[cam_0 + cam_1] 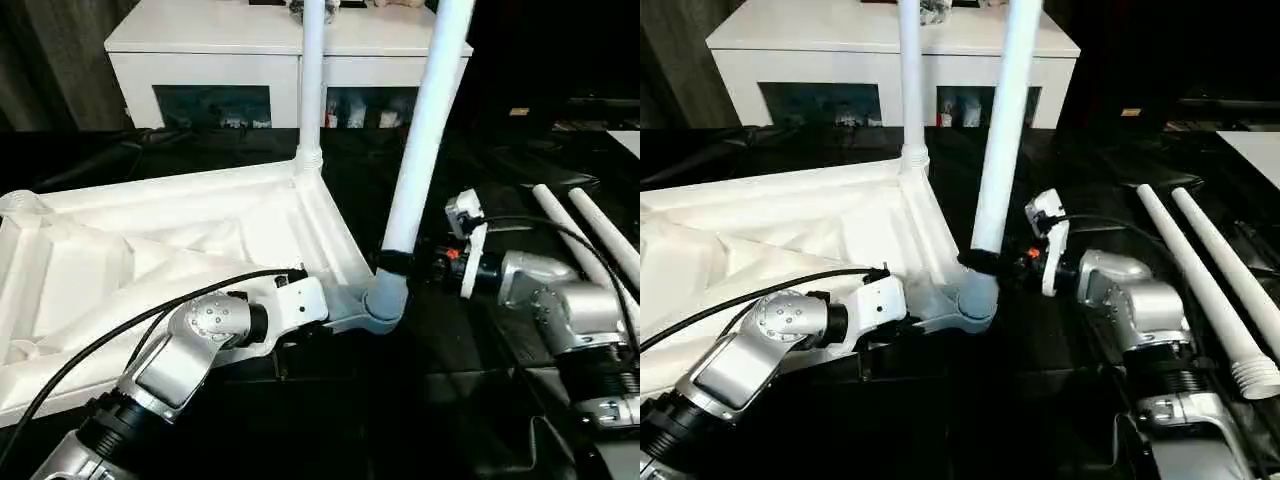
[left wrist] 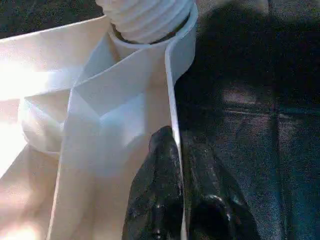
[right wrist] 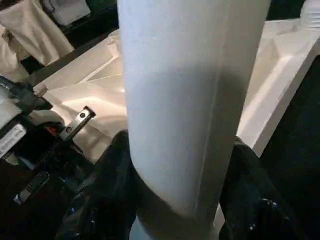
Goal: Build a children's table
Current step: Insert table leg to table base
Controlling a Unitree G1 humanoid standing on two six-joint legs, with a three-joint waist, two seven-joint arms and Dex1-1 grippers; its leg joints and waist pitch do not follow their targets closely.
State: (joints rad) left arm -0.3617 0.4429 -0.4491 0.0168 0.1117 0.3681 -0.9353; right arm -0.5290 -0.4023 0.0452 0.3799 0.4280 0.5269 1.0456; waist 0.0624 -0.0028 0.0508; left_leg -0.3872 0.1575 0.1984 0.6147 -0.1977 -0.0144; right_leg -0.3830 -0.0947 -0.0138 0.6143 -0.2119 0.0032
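blocked: two upright legs [image 1: 312,80] at tabletop [image 1: 150,240] corners, cabinet [image 1: 210,50] behind | right: two legs [image 1: 1200,270] lying | free: dark desk [image 1: 1080,160] between

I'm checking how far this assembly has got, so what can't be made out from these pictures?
- Tops of both upright white tapered legs: cut off by the head views' upper edge.
- The white ribbed tabletop's near edge: covered by the left forearm.
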